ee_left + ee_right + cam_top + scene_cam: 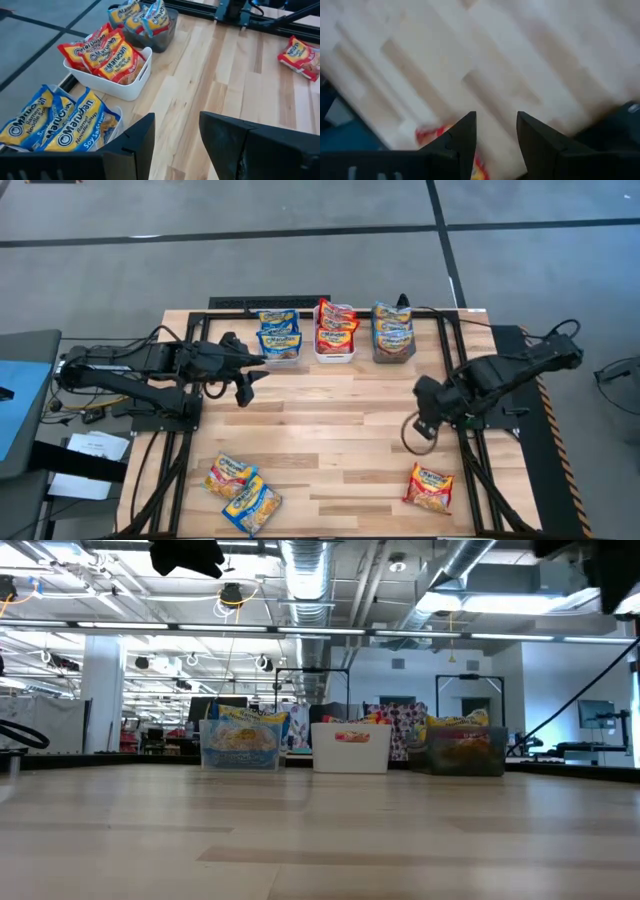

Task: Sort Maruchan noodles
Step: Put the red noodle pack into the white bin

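Maruchan noodle packets stand sorted in three bins at the table's far edge: blue-and-yellow ones in the clear bin, red ones in the white bin, blue-and-orange ones in the dark bin. Three packets lie flat and loose: a pink-and-yellow one and a blue-and-yellow one near left, a red one near right. My left gripper hovers open and empty just in front of the clear bin. My right gripper points down, open and empty, above bare wood just beyond the red packet.
A black frame runs along the table's far edge and down both sides under the arm bases. The wide wooden middle of the table lies between the two arms. The bins show side by side in the low view.
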Robot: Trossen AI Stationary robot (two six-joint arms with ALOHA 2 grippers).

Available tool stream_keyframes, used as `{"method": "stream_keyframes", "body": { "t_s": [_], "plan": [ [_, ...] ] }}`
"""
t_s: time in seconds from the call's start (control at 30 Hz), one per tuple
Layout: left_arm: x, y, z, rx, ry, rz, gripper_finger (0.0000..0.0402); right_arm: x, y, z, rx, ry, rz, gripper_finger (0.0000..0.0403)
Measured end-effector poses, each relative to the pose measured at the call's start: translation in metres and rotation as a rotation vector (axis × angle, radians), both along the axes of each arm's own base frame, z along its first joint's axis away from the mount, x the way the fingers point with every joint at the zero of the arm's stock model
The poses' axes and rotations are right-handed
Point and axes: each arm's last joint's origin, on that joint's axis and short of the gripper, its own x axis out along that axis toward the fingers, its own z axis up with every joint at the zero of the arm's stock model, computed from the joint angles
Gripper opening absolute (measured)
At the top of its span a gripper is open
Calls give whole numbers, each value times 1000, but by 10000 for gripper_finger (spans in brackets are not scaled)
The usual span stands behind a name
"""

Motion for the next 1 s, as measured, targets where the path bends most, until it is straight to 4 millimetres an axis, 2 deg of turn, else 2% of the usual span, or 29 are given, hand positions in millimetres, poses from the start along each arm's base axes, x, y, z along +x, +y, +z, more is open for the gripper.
{"method": "stream_keyframes", "body": {
  "t_s": [0.3, 0.63, 0.77, 1.0],
  "plan": [
    [0, -1, 0, -20, -2, -20, 144, -3, 37, -11, 54, 103, 89, 167],
    [1, -3, 0, -100, -12, -69, 144, 9, 89, -48, 87, 336, 246, 221],
    [1, -5, -1, -138, -11, -116, 144, 12, 114, -60, 134, 328, 302, 225],
    [1, -6, -1, -162, -11, -141, 144, 4, 147, -73, 165, 318, 257, 225]
  ]
}}
